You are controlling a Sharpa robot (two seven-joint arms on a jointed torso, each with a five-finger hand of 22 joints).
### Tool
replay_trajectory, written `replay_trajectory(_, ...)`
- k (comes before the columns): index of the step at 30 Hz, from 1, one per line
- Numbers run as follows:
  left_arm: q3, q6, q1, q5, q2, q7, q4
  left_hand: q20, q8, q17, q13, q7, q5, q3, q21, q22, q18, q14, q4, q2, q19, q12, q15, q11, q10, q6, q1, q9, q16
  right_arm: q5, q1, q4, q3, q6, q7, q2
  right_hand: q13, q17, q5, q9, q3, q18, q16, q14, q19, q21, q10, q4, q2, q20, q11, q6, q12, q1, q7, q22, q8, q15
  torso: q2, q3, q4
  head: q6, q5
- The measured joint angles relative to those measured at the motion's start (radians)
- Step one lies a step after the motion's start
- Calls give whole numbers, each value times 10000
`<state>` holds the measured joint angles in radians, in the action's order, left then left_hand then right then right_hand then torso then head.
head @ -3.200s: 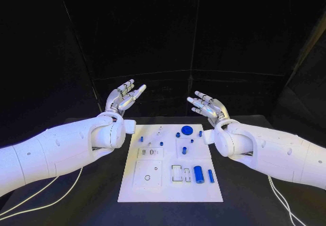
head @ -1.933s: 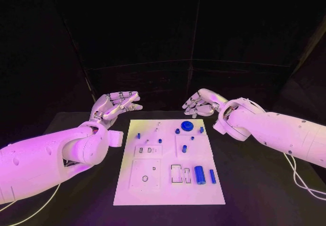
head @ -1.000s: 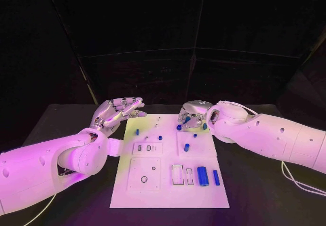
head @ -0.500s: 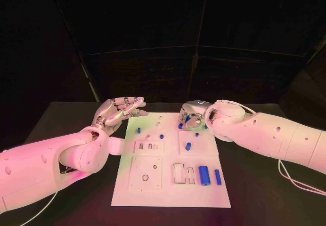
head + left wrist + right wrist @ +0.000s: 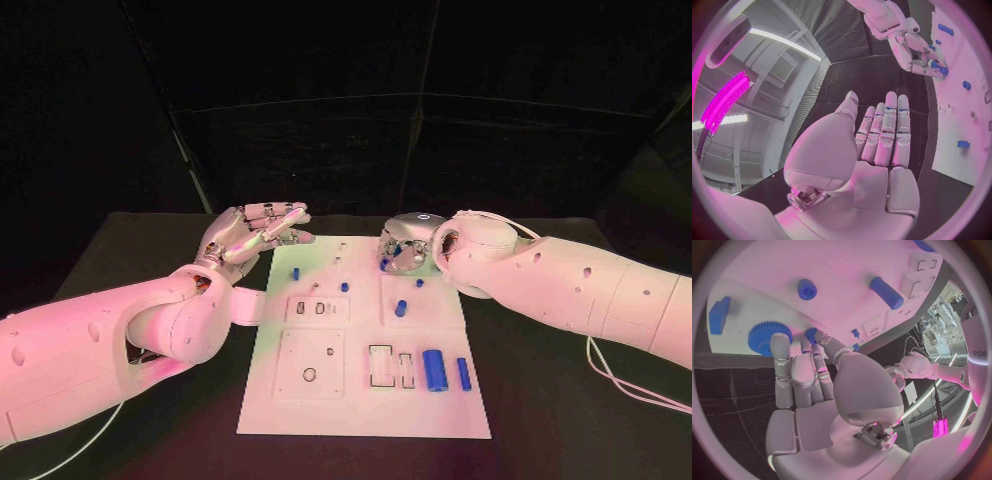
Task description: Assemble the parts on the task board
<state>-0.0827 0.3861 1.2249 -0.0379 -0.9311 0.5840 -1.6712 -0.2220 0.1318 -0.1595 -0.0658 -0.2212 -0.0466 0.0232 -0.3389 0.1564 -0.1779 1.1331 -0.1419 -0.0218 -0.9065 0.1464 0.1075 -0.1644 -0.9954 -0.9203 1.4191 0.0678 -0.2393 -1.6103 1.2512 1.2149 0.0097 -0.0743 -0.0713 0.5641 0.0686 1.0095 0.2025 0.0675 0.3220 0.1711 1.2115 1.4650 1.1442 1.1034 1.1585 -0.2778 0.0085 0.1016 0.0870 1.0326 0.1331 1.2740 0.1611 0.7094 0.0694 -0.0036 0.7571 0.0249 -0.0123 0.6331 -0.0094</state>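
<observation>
Head view: the right hand curls its fingers down onto the far end of the task board, fingertips at the blue gear and a small blue peg; whether they clamp either, I cannot tell. At upper left of the board, the left hand hovers, fingers straight, slightly apart, holding nothing. A blue cylinder lies lower right.

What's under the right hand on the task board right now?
Under the right hand, at the task board's far end, sit a blue gear and a smaller blue part by its fingertips. From the head view, the hand covers them, so contact is unclear.
</observation>
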Motion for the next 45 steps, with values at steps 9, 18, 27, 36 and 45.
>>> replay_trajectory(9,0,-17,13,2,-1,-13,48,0,0,0,0,0,0,0,0,1,0,-37,0,0,0,-39,36,0,0,1,0,1,41,-5,25,-138,18,191,-9,-122,1,126,-70,-1,324,0,140,0,0,228,156,-23,-2,0,-13,69,11,-2,0,246,0,0,18,3,6,35,-6)
replay_trajectory(18,0,-34,42,3,-13,-15,140,0,1,1,-1,0,0,0,0,1,1,-37,0,0,1,-39,36,0,0,1,0,1,41,-6,30,-229,21,187,-12,-182,3,167,-108,12,572,0,227,0,-1,347,299,-22,80,0,-47,212,9,80,-37,370,-1,0,20,13,3,39,-16)
replay_trajectory(27,0,-65,65,6,-15,-18,159,0,1,2,-1,0,0,0,0,2,1,-37,0,0,1,-38,36,0,0,1,0,2,40,-36,7,-182,5,-126,-10,-196,0,270,-110,11,856,0,382,0,-1,558,424,-22,90,0,-33,374,2,129,-18,529,52,0,25,21,-4,23,-2)
replay_trajectory(36,0,-96,73,7,-23,-23,194,0,-37,2,7,1,0,-11,0,-14,0,-37,68,-38,1,-38,36,-36,-35,1,38,-1,78,-70,-5,-70,8,-1317,36,-351,21,371,-52,23,1017,0,488,-1,-1,730,459,57,65,0,-66,397,-36,199,3,717,58,0,32,22,-13,-17,80)
replay_trajectory(45,0,-179,75,8,28,-26,223,0,-38,2,7,1,0,-11,0,-23,1,-37,68,-38,1,-81,36,-35,-35,1,38,-6,78,-64,5,-787,11,-2157,31,-988,26,394,-169,20,1103,0,538,-1,-1,775,458,141,-44,0,-66,430,-36,90,-35,771,55,0,56,21,-18,-48,141)
